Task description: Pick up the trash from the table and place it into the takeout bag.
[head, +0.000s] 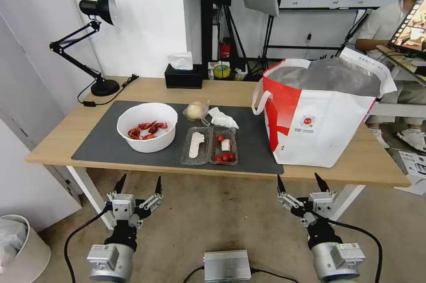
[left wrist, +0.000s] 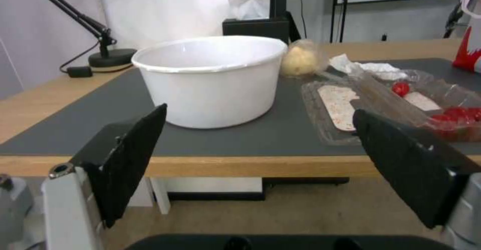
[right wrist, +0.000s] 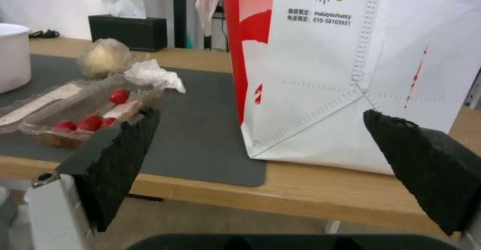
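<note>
Hovering: we've got the left gripper (head: 138, 184) and right gripper (head: 301, 181) both higher than and short of the table (head: 133, 89) front edge, over the floor, touching nothing.
Left jaws: spread wide, empty; the left wrist view frames the white bowl (left wrist: 213, 79) betw. the two pads.
Right jaws: also wide, empty; the right wrist view looks at the takeout bag (right wrist: 351, 73) w/ its near bottom corner betw. the pads.
Key relation: all trash lies ahead of and below both grippers, on the dark mat (head: 102, 141). Bowl w/ red shells (head: 147, 126) sits straight ahead of our left gripper, so left arm is nearer to it.
Tray: clear hinged tray (head: 209, 145) lies open just right of the bowl, betw. the two arms, tomatoes (head: 225, 157) in its right half; each half runs long front-to-back (away from us).
Behind tray: pale wrapped bundle (head: 196, 110) and crumpled napkin (head: 222, 118), side by side, near the tray's far end.
Bag: stands upright on the table's right end, mouth open, foil showing, just right of the mat edge; right arm is nearer.
Our read: nothing bagged yet; the reach must go fwd and then down.
Not trash: black tissue box (head: 183, 77) at the back.
</note>
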You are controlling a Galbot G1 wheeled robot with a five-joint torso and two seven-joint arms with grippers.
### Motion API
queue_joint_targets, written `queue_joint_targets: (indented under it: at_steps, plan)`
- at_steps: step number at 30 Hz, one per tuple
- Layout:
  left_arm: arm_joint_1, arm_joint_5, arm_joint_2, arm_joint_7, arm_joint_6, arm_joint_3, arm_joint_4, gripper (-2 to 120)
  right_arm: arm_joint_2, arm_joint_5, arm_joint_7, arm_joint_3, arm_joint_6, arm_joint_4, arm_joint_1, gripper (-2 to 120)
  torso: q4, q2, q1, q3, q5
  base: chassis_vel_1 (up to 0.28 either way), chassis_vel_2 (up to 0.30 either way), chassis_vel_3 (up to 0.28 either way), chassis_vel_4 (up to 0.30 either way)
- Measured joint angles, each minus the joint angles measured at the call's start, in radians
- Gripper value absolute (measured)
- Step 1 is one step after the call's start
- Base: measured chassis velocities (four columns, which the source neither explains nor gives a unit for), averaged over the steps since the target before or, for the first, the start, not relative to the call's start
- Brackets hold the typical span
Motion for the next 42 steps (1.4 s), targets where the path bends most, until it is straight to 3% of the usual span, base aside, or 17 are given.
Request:
queue_joint_targets:
  at_steps: [6,8,9,12,16,26,34,42]
  plan:
    - [-0.001,-0.003,0.000,-0.002,0.001,0.001,0.000,100,-0.008,0.005,0.000,0.000,-0.001,-0.003,0.006,100,0.0000,0.000,0.000,0.000,0.0000,0.000,0.000,0.000,0.000]
    - [-0.028,-0.053,-0.009,-0.045,0.042,0.022,0.010,100,-0.085,0.059,-0.019,0.000,-0.025,-0.036,0.066,100,0.0001,0.000,0.000,0.000,0.0003,0.000,0.000,0.000,0.000]
    - [-0.028,-0.053,-0.009,-0.045,0.042,0.022,0.010,100,-0.085,0.059,-0.019,0.000,-0.025,-0.036,0.066,100,0.0001,0.000,0.000,0.000,0.0003,0.000,0.000,0.000,0.000]
    - [-0.104,-0.192,-0.035,-0.165,0.161,0.083,0.040,100,-0.223,0.156,-0.053,0.000,-0.070,-0.096,0.175,100,0.0001,0.000,0.000,0.000,0.0003,0.000,0.000,0.000,0.000]
    - [-0.152,-0.263,-0.045,-0.209,0.184,0.111,0.040,100,-0.287,0.203,-0.081,-0.003,-0.068,-0.113,0.228,100,0.0000,0.000,0.000,0.000,0.0005,0.000,0.000,0.000,0.000]
    - [-0.150,-0.278,-0.040,-0.196,0.145,0.102,-0.007,100,-0.290,0.207,-0.105,-0.018,-0.043,-0.080,0.242,100,0.0000,0.000,0.000,0.000,0.0000,0.000,0.000,0.000,0.000]
    - [-0.150,-0.319,-0.045,-0.194,0.143,0.112,0.004,100,-0.283,0.210,-0.110,-0.022,-0.037,-0.085,0.235,100,0.0000,0.000,0.000,0.000,0.0000,0.000,0.000,0.000,0.000]
    - [-0.169,-0.563,-0.046,-0.266,0.218,0.147,0.008,100,-0.282,0.210,-0.119,-0.042,-0.035,-0.085,0.232,100,0.0000,0.000,0.000,0.000,0.0000,0.000,0.000,0.000,0.000]
